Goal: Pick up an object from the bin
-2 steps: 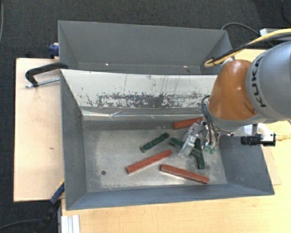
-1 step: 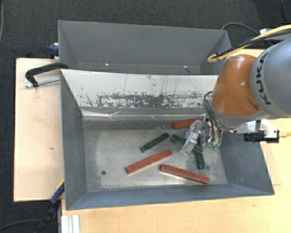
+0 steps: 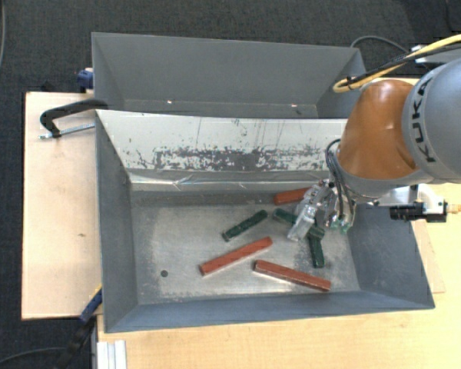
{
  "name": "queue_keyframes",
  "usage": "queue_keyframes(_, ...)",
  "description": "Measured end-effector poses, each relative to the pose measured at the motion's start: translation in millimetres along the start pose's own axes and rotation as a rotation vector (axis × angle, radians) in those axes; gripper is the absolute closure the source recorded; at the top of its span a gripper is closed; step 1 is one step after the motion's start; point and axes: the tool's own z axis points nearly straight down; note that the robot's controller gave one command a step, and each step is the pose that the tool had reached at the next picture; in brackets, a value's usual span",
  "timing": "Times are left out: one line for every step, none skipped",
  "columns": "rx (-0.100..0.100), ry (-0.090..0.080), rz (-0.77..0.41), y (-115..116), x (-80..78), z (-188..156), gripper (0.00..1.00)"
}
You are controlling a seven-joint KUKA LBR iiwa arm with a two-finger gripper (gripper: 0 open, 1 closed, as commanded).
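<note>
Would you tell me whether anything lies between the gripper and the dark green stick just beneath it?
Nothing visible does: the gripper sits right at the upper end of the dark green stick; the red bar lies past its lower end.

Wide open across the left bin floor [image 3: 157,241]; cluttered centre and right by scattered red bars [image 3: 235,256] and green bars [image 3: 244,225].

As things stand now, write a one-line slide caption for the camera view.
The gripper hangs over dark green sticks at the right of the bin, red sticks lying loose beside them.
</note>
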Motion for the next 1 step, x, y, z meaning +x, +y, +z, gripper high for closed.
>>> queue_keyframes(-0.001,-0.002,-0.001,0.5,-0.7,-7.6,1.0)
